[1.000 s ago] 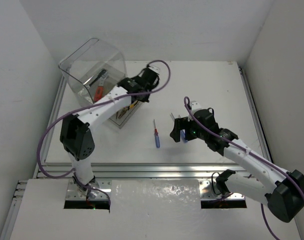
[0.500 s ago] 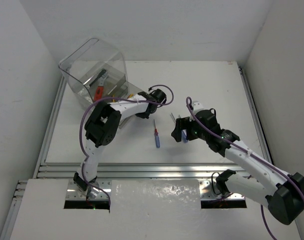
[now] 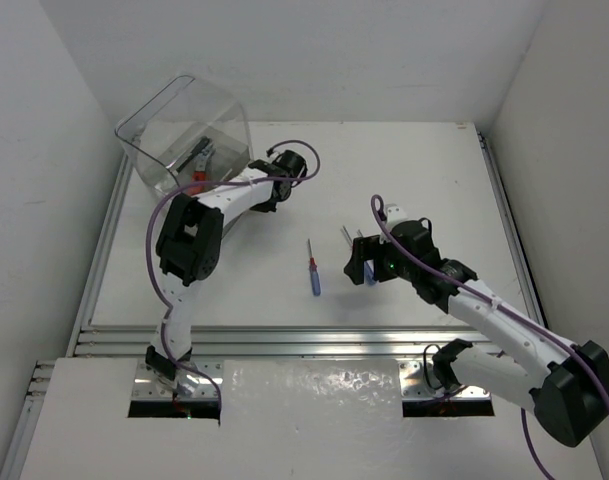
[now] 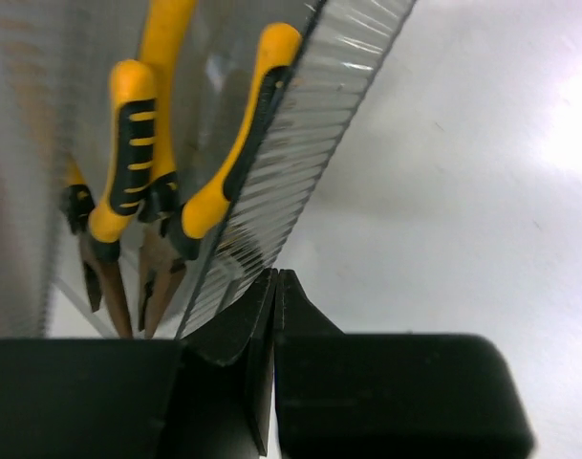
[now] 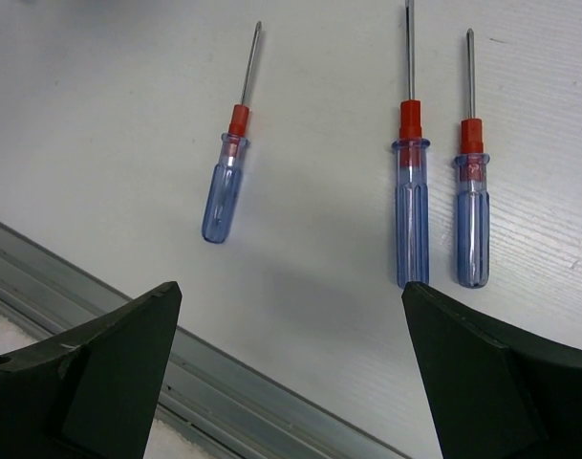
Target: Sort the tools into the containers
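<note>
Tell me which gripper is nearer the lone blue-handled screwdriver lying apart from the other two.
Right. The right gripper hovers close beside that screwdriver, jaws open. The left gripper is farther off, up at the clear box.

Three blue-handled screwdrivers (image 5: 412,210) lying flat; yellow-handled pliers (image 4: 128,143) inside clear box (image 3: 179,110).

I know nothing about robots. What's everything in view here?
blue clear-handled screwdrivers: three, red collars, on the table; two side by side, one apart.
clear ribbed tray: one, see-through, close in the left wrist view.
yellow-handled pliers: two, yellow and black, behind the tray's wall.
large clear plastic box: one, table's far left.
red-handled tool and black tool: one each, inside the box.
white table: one.
left gripper: black, shut beside the tray's edge.
right gripper: black, open above the screwdrivers.
</note>
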Controlling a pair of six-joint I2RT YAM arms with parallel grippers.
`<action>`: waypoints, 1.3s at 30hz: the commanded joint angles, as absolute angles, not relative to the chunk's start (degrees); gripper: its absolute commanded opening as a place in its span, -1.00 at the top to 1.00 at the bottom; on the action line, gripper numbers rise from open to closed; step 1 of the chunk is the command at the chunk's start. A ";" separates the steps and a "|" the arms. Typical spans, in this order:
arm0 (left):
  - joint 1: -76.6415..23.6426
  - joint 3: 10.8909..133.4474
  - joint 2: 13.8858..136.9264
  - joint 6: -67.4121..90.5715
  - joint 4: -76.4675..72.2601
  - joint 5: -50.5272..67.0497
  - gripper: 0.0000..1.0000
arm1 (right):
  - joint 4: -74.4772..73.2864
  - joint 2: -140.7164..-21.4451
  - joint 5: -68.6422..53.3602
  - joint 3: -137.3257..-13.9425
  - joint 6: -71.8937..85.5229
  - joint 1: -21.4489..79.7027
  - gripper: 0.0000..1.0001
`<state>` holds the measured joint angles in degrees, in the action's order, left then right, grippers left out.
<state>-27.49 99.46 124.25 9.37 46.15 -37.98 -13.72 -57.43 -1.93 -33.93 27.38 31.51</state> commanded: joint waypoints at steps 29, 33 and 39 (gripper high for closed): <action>-20.39 113.91 133.86 4.57 51.77 -52.03 1.00 | -9.84 -59.06 -5.80 -33.40 26.90 31.11 -0.98; -21.70 113.91 132.37 5.53 52.82 -50.89 0.82 | -9.58 -59.24 -6.42 -33.40 27.24 31.20 -0.98; -26.54 112.24 131.57 5.62 52.03 -52.47 0.22 | -9.14 -59.41 -7.03 -33.40 27.33 31.11 -0.98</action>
